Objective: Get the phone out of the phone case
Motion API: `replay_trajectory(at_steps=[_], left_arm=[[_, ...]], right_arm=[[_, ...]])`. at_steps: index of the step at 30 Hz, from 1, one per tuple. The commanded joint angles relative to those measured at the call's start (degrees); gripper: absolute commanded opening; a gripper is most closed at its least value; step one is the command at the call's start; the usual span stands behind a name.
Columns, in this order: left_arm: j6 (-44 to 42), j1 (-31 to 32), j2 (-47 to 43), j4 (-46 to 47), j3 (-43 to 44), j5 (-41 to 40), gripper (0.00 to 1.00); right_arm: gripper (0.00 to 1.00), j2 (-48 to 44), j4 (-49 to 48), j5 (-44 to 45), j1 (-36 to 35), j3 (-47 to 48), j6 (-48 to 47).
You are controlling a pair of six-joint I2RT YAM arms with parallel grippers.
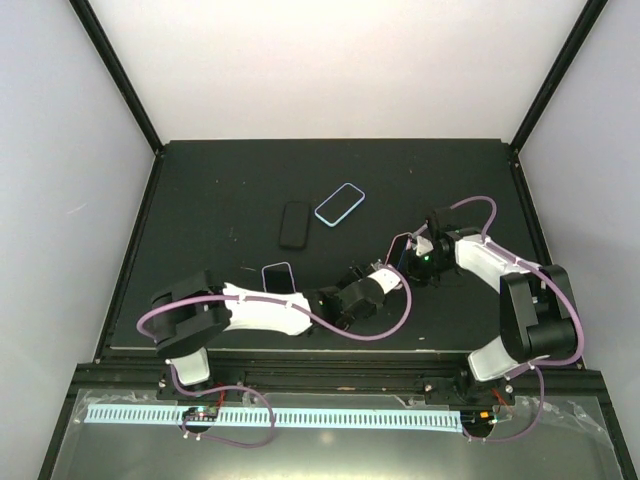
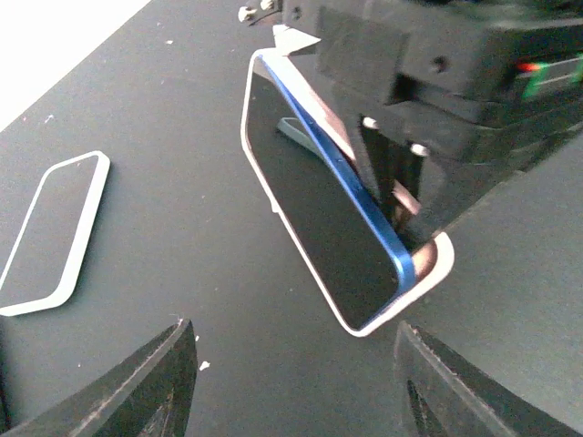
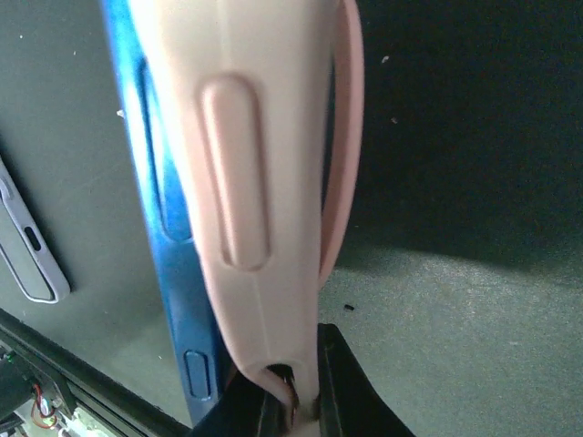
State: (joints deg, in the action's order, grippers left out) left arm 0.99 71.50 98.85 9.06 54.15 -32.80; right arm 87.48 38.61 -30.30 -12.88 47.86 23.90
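The right hand is pinched together on one thin lip of the phone case and holds it up on edge above the counter. The phone is still in the case. Its blue side runs along the case's rim, and at the corner nearest the right hand the pale lip stands off it. How far it has come loose cannot be told.

The left hand hangs just short of the case's lower end. Its fingers are apart with nothing between them, they do not touch the case, and the frame cuts them off.

In the left wrist view the right hand's dark body covers the case's back and far long side. The right wrist view crops both ends of the case. From above, the case is only a sliver between the two hands.

Beyond the case, toward the back of the counter, a pale-rimmed slab and a black slab lie flat, well apart from the case. To the case's left, a white-rimmed slab is partly covered by the left arm. Whether these are phones or empty cases is unclear.

Bare counter lies under the case and runs back from it to the counter's rear edge.
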Motion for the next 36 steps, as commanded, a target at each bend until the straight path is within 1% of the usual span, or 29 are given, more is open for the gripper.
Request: replay_trajectory(at_steps=[1, 4, 8, 15, 20, 25, 31, 36], left_arm=[[-1.25, -1.76, 3.0, 4.86, 3.06, -0.6, 0.63], [-3.05, -1.9, 5.03, 5.54, 4.7, 0.03, 0.66], [-3.63, -1.89, 6.77, 6.0, 6.03, 2.02, 0.68], [-3.72, -1.9, 10.0, 4.91, 8.66, 4.62, 0.63], [-3.88, -1.9, 11.14, 4.24, 9.15, 4.24, 0.6], [-5.03, -1.9, 11.42, 4.36, 7.51, 2.48, 0.57], [-6.38, -1.9, 13.27, 3.66, 8.27, 0.78, 0.6], [-6.53, -1.9, 14.73, 2.52, 10.34, 0.21, 0.59]], right_arm=[[0.01, -0.07, -1.09, -2.12, -0.07, 0.84, -1.26], [0.01, 0.55, -0.83, -1.05, 0.01, 1.2, -1.33], [0.01, 1.74, -0.64, -2.24, 0.06, 1.58, -1.41], [0.01, 2.08, -0.64, -1.57, 0.04, 1.47, -1.43], [0.01, 1.58, -0.82, -1.54, 0.05, 1.21, -1.4], [0.01, 1.7, -0.69, -1.06, 0.04, 1.36, -1.33], [0.01, 1.34, -0.8, -1.0, 0.03, 1.19, -1.23], [0.01, 1.03, -0.98, -1.47, 0.1, 1.04, -1.23]])
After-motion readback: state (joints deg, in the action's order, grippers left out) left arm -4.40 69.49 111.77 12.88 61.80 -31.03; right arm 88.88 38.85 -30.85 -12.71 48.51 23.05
